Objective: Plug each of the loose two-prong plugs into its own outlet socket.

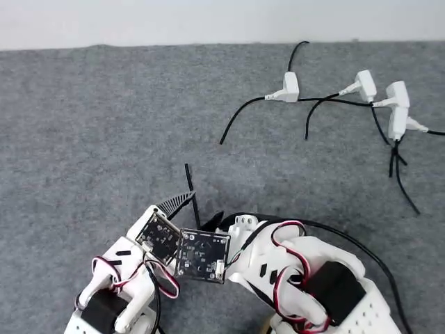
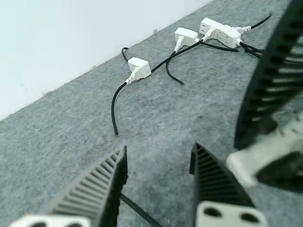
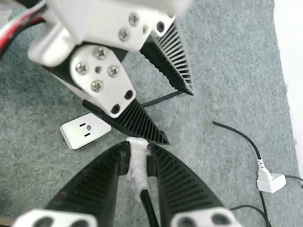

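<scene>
My right gripper point(image 3: 138, 147) is shut on a white two-prong plug point(image 3: 138, 164) whose black cable runs back between the fingers. Just beside its tip, a loose white outlet socket point(image 3: 85, 132) lies flat on the grey carpet. My left gripper point(image 3: 177, 116) hangs open right over the plug, one black ridged finger almost touching it. In the left wrist view, the left gripper point(image 2: 159, 158) holds nothing and a thin black cable point(image 2: 137, 212) crosses the carpet under it. From above, both grippers meet near the table's front, left gripper point(image 1: 186, 202) beside right gripper point(image 1: 212, 221).
Several white plug-and-socket pairs with black cables lie at the far right: one point(image 1: 288, 87), another point(image 1: 361, 85) and a cluster point(image 1: 398, 104). A white wall point(image 1: 208, 21) bounds the back. A loose cable end point(image 1: 188, 174) lies ahead of the grippers.
</scene>
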Robot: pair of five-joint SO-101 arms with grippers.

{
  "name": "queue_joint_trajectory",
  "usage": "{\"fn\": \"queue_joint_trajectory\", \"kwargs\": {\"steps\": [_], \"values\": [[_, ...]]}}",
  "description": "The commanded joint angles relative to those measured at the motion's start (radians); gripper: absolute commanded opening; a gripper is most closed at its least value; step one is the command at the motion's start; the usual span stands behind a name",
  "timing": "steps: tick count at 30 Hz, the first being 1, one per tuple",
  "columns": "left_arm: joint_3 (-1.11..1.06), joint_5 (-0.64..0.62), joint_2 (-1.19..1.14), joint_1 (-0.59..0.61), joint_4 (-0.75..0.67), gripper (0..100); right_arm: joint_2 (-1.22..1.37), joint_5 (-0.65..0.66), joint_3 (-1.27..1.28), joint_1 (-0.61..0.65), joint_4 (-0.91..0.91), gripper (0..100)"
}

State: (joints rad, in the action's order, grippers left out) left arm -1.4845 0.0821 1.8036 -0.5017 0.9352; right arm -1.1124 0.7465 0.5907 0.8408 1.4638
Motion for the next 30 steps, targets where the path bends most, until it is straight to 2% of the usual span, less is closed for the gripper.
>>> {"fn": "queue_joint_trajectory", "kwargs": {"steps": [1,9,16,25,30], "values": [[0.007,0.012,0.009,0.038,-0.044,23,-0.012,0.008,-0.051,0.002,0.002,0.9],[0.001,0.000,0.009,0.302,-0.157,23,-0.001,0.012,-0.012,-0.001,-0.007,0.9],[-0.002,-0.114,0.009,0.540,-0.224,23,0.077,0.049,-0.011,-0.001,-0.025,0.9],[-0.008,-0.115,0.009,0.671,-0.226,23,0.420,0.140,-0.017,0.021,-0.048,0.9],[0.036,-0.092,0.009,0.730,-0.221,23,0.507,0.253,-0.049,0.081,-0.016,0.9]]}}
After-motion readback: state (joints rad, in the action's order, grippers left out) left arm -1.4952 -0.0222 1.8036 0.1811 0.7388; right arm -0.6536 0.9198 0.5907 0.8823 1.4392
